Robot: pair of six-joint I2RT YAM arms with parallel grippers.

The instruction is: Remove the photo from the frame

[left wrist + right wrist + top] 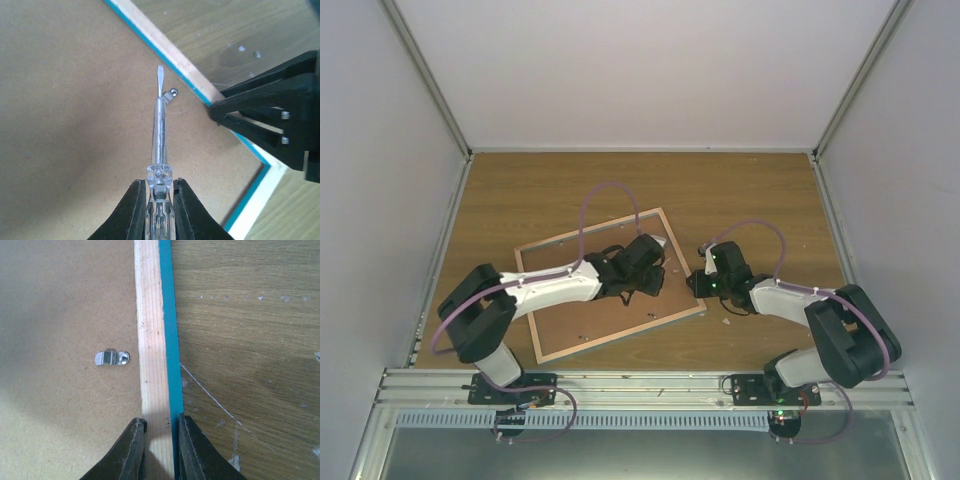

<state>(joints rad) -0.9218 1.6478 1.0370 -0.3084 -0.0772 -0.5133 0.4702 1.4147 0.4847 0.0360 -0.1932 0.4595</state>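
The frame [623,337] lay face down at the centre of the table [240,340] in the top view, tilted, its pale wood edging around the brown back panel [75,100]. The left gripper [160,186] was clenched on a clear-handled screwdriver [160,135], blade tip just beside a small metal turn clip [172,93] in the upper middle of the left wrist view. The right gripper [160,426] pinched the frame's wooden rail at the bottom centre of its own view, below the same clip [112,358].

The photo could not be seen and presumably sat under the back panel. The frame looked light, thin and stiff, best held by its rail. The panel would probably flex if levered hard. The photo, being paper, would likely crease easily and want lifting by an edge or corner once the panel was off.
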